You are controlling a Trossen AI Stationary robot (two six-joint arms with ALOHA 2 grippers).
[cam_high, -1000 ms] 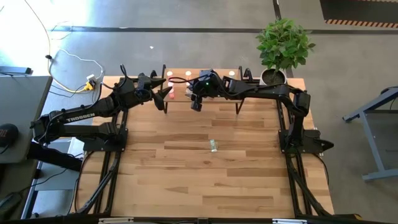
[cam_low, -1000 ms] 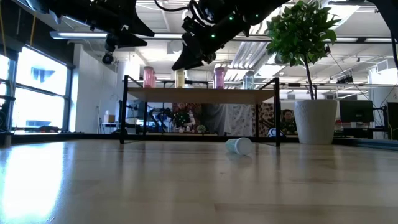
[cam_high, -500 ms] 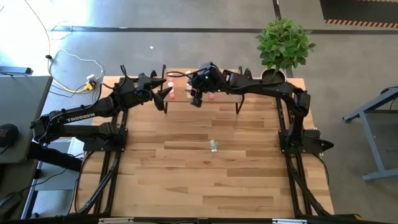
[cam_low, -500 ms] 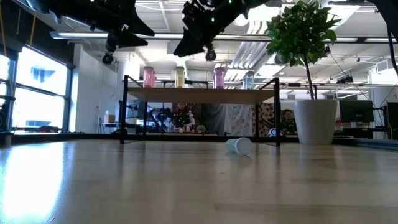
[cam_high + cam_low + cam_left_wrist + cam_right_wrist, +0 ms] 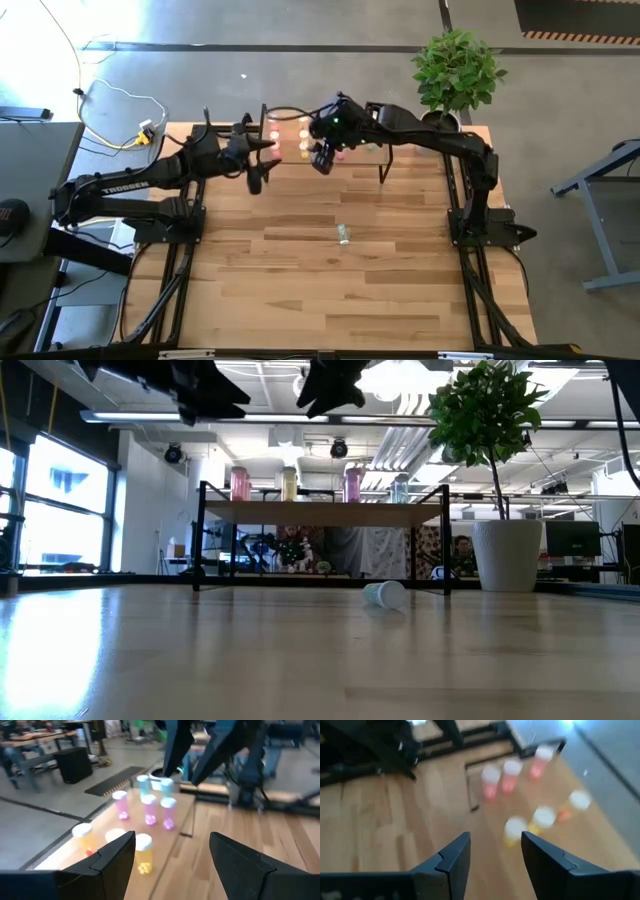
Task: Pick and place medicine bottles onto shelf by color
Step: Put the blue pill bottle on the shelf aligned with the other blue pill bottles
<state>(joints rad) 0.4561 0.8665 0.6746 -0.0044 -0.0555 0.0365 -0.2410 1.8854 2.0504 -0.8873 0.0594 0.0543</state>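
One medicine bottle [image 5: 343, 234] lies on its side on the bare counter [image 5: 330, 290], well apart from both of our tools, while the others stand upright on the shelf [image 5: 322, 511] just beneath them. Our left tool [image 5: 170, 862] hangs over the end of the shelf with its jaws wide and nothing between them; just ahead of it we see yellow bottles [image 5: 143, 853] nearest, pink bottles [image 5: 150, 808] past them, and pale green ones [image 5: 143, 784] farthest off. Our right tool [image 5: 495, 857] hovers above the same shelf, fingers parted and empty, with the pink and yellow bottles below and in front of it. We judge the fallen bottle, which looks pale green, to be the piece left to sort, and it lies nearer the right arm than the left. It looks very light and rigid, a smooth little cylinder far smaller than either tool, so we expect it to roll or squirt away if pinched off-centre. We would come straight down over it, set the fingers across its body, not along its axis, close gently at mid-length just clear of the cap, and lift slowly. Standing it among the greens will call for care, since the neighbours sit close and should tip easily.
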